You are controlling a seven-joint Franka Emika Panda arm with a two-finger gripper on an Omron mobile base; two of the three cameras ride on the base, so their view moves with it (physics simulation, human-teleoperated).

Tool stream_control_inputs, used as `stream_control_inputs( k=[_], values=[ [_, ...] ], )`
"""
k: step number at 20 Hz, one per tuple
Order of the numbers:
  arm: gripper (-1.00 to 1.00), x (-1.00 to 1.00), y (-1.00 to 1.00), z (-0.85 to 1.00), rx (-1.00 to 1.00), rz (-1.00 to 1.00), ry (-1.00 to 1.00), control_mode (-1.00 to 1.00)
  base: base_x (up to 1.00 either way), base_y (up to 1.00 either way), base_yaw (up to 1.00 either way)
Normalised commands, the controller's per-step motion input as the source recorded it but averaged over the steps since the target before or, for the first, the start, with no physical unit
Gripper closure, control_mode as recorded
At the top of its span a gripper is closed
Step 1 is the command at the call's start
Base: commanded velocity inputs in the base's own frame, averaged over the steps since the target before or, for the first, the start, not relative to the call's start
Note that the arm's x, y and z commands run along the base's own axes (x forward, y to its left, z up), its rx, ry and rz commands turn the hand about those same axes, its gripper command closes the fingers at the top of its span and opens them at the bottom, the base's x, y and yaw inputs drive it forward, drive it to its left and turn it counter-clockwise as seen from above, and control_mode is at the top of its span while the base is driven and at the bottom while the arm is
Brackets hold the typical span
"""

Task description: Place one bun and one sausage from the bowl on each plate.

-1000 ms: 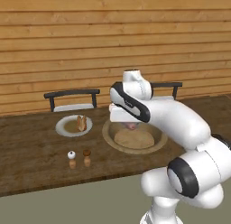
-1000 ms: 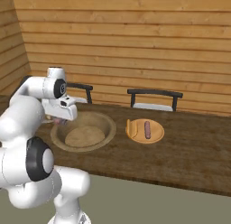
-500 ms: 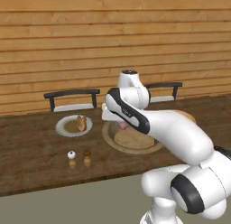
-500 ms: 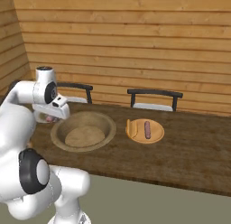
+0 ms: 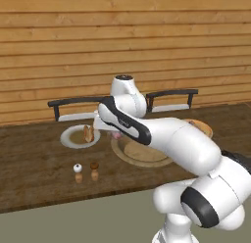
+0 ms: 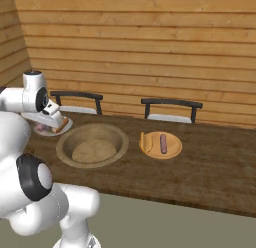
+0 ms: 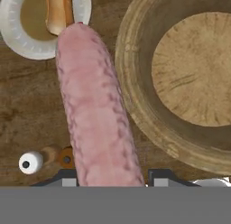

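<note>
Table (image 5: 34, 173) of dark wood carries everything, plank wall and two chairs (image 6: 170, 108) behind. Arm (image 5: 162, 134) reaches from the base toward about 10 o'clock in the left base view. Bowl (image 7: 135, 105), tan with a thick rim, takes the 3 o'clock side of the hand view and looks emptied, bare wood-grain floor. Orange plate (image 6: 161, 144) at 3 o'clock of the bowl in the right base view already has a bun and a dark sausage, so that one reads as finished. White-rimmed plate (image 7: 13, 38) sits at 11 o'clock in the hand view with a bun (image 7: 57, 13) on it and no sausage yet.

Gripper (image 7: 113, 179) is clamped on a pink sausage (image 7: 97, 110); the sausage runs from between the tips up toward 11–12 o'clock, its far end overlapping the bun's end in view, held above the table between bowl and white plate. Key relation, as I judge it: the sausage's long axis is roughly in line with the bun's, the plate lies ahead along that axis, so the carry needs a little more travel toward 11 o'clock before lowering. Height above the plate cannot be told.

Salt shaker (image 7: 29, 162) and pepper shaker (image 7: 63, 157) sit at 8 o'clock, near the path; clip risk low.
</note>
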Motion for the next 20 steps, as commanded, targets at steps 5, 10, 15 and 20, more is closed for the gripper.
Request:
stream_control_inputs(
  k=[5,10,15,20],
  values=[
    [1.0,0.39,0.65,-0.02,-0.01,0.0,0.0,-1.0,0.0,0.0,0.0],
    [1.0,0.68,0.51,-0.03,0.0,0.0,0.0,-1.0,0.0,0.0,0.0],
    [1.0,0.51,0.23,-0.38,0.0,0.0,0.0,-1.0,0.0,0.0,0.0],
    [1.0,0.21,0.15,-0.59,0.0,0.0,0.03,-1.0,0.0,0.0,0.0]
  ],
)
